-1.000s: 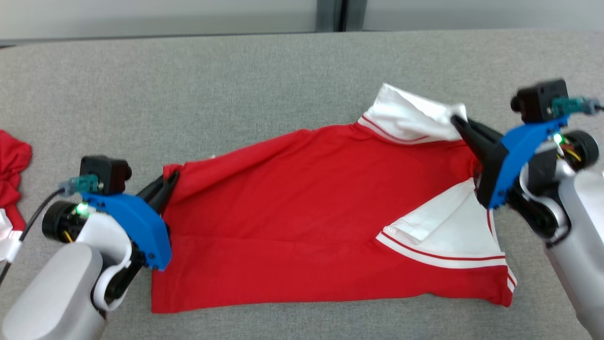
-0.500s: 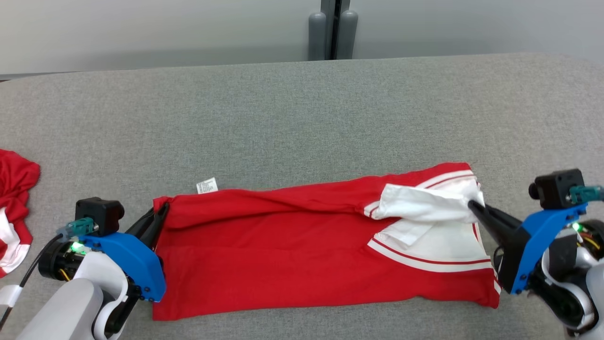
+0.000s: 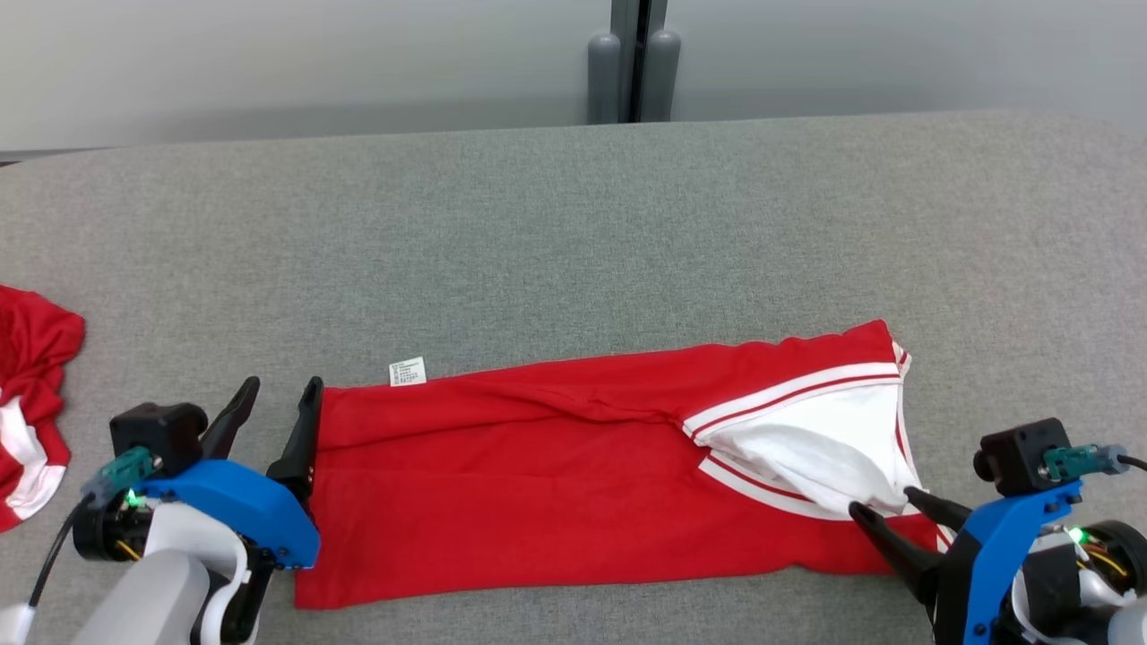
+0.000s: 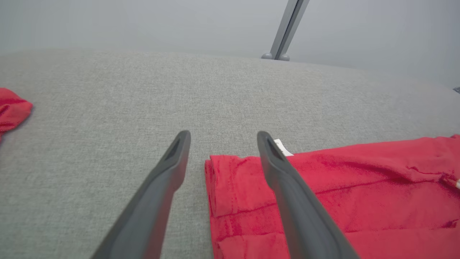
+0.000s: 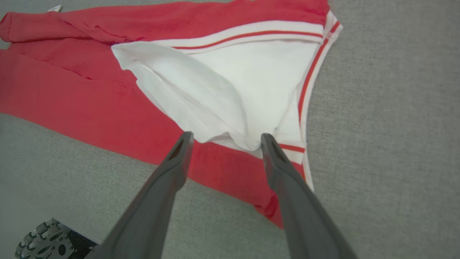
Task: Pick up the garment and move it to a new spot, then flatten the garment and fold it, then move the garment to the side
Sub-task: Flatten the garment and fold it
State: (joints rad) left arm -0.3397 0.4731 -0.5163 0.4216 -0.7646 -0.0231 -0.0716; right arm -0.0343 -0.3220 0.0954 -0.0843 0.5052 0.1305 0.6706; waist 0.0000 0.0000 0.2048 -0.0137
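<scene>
The garment (image 3: 556,484), red with a white, red-striped part at its right end, lies flat on the grey table (image 3: 573,233) as a long band folded lengthwise. My left gripper (image 3: 281,387) stands open at its left end, the right finger over the red corner (image 4: 219,172) and the left finger over bare table. In the left wrist view, nothing sits between the open left gripper's (image 4: 222,136) fingers but that corner lying below. My right gripper (image 3: 883,502) is open at the near right end, its tips on either side of a fold of white cloth (image 5: 230,108).
A second red and white cloth (image 3: 31,394) lies crumpled at the table's left edge. A small white label (image 3: 408,371) sticks out at the garment's far left corner. A grey post (image 3: 630,72) rises behind the table. The robot's wheeled base (image 5: 43,244) shows below the near edge.
Both grippers brought the garment's held edge down toward me, then opened and let go. The garment now lies folded lengthwise. The head camera has tilted.
</scene>
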